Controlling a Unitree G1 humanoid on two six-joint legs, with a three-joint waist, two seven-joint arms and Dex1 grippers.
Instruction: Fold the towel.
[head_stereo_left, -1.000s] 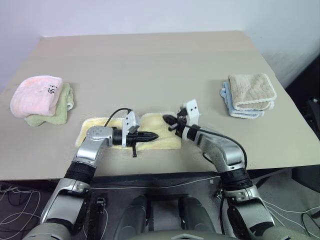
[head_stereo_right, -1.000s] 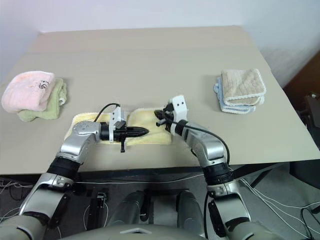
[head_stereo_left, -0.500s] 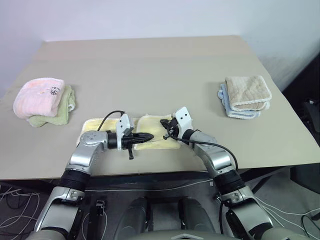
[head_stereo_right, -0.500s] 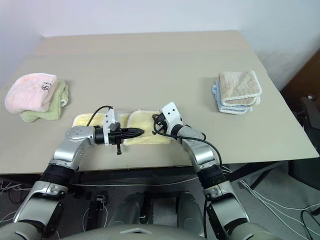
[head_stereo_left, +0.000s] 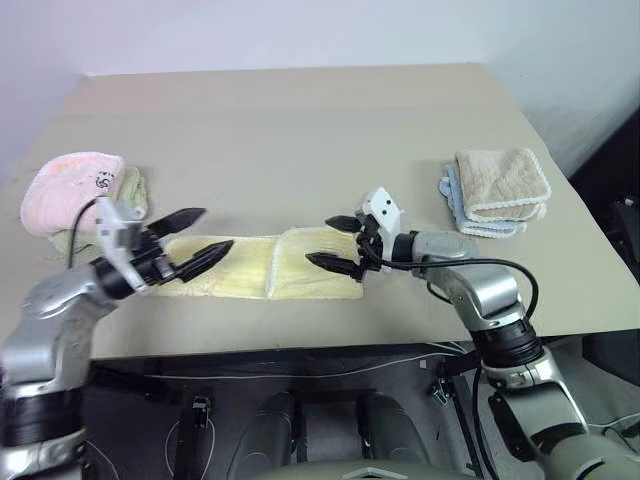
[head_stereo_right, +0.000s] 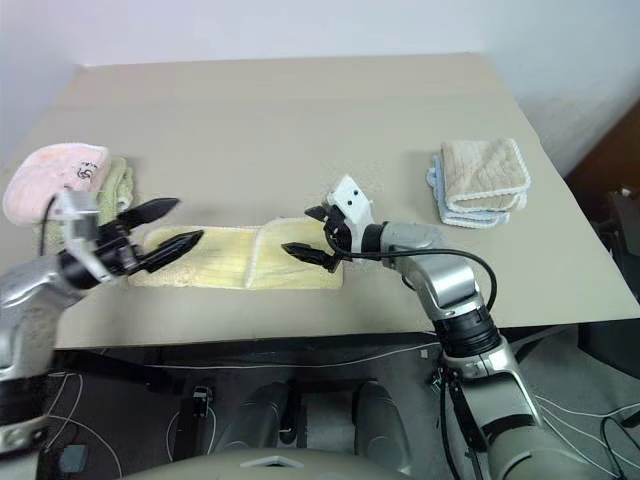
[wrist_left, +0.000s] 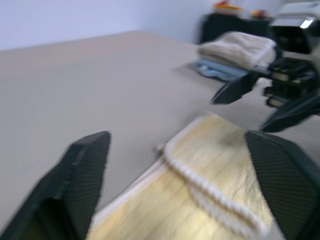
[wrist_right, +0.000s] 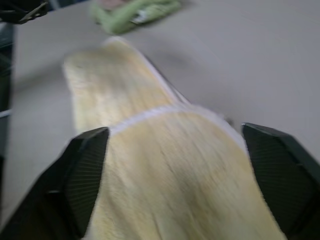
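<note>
1. The towel lay as a long, narrow strip near the front edge of the table, its right part doubled over with a hem seam showing.
2. The left gripper hovered at the strip's left end, fingers spread and empty.
3. The right gripper hovered over the right end, likewise spread, holding nothing.
4. This looked like a pause between folds; the next move probably called for pinching one end and carrying it across the strip.

Silver-grey metal arms with black joints, black pointed fingers on each gripper, white wrist camera blocks, black cables
</note>
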